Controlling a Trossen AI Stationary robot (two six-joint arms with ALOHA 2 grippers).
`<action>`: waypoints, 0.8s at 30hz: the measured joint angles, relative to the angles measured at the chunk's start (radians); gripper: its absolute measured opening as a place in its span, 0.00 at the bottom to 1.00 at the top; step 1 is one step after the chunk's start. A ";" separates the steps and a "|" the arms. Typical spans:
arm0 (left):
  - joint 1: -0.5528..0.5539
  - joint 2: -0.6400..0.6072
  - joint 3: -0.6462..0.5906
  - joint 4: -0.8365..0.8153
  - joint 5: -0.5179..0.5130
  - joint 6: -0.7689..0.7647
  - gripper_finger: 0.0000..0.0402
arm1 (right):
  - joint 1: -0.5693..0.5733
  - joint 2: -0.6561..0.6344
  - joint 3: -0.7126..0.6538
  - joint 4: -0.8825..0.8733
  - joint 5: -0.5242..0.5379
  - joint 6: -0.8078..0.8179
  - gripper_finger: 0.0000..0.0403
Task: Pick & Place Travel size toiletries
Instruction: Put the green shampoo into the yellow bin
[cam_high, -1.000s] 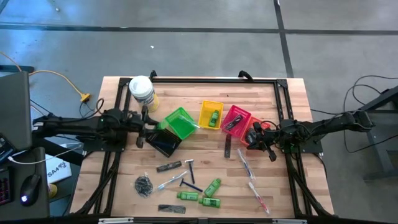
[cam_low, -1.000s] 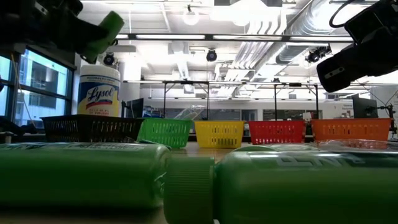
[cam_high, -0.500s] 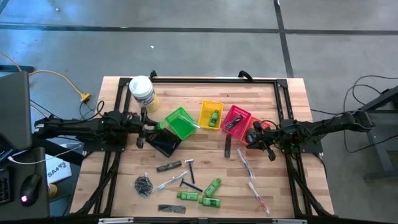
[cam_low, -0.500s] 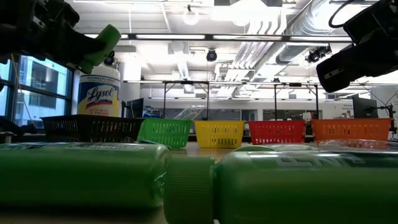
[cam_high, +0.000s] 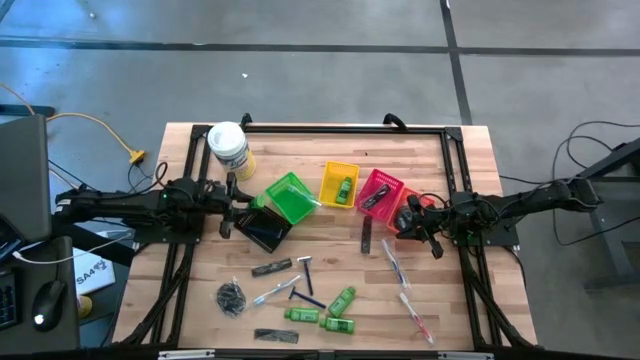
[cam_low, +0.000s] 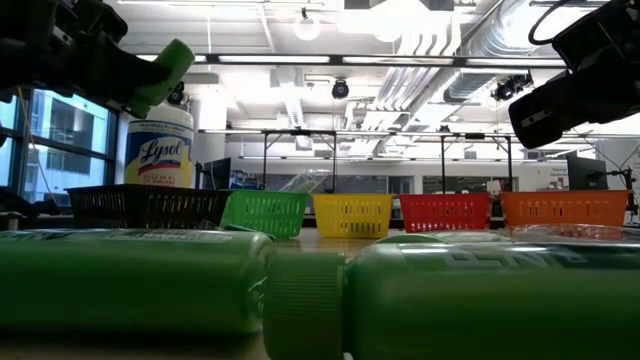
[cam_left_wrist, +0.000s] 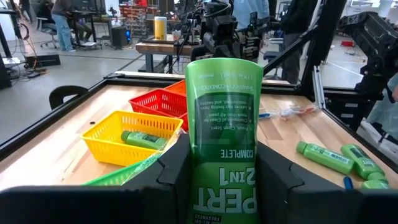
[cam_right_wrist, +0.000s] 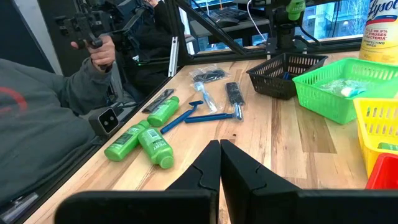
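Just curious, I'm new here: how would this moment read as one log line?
left pincer: holding green bottle, raised near black basket | right pincer: shut, empty, waiting by red basket

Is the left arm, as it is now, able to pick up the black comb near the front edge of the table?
Probably not yet: the left gripper already holds a green bottle, so its fingers are full. The comb itself lies uncovered.

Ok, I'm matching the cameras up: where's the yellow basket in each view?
High view: yellow basket just behind table centre.
Low view: middle of the basket row.
Left wrist view: left side.
Right wrist view: right edge.
Shared landmark: the green basket next to it.
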 joint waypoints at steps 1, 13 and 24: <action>0.000 0.000 0.000 0.000 0.000 0.000 0.29 | 0.000 0.000 0.000 0.000 0.000 0.000 0.00; 0.000 0.036 0.040 -0.032 -0.048 -0.005 0.29 | 0.000 0.000 0.000 0.000 0.000 0.000 0.00; 0.000 0.385 0.379 -0.271 -0.197 0.027 0.29 | 0.000 0.000 0.000 0.016 0.000 0.000 0.00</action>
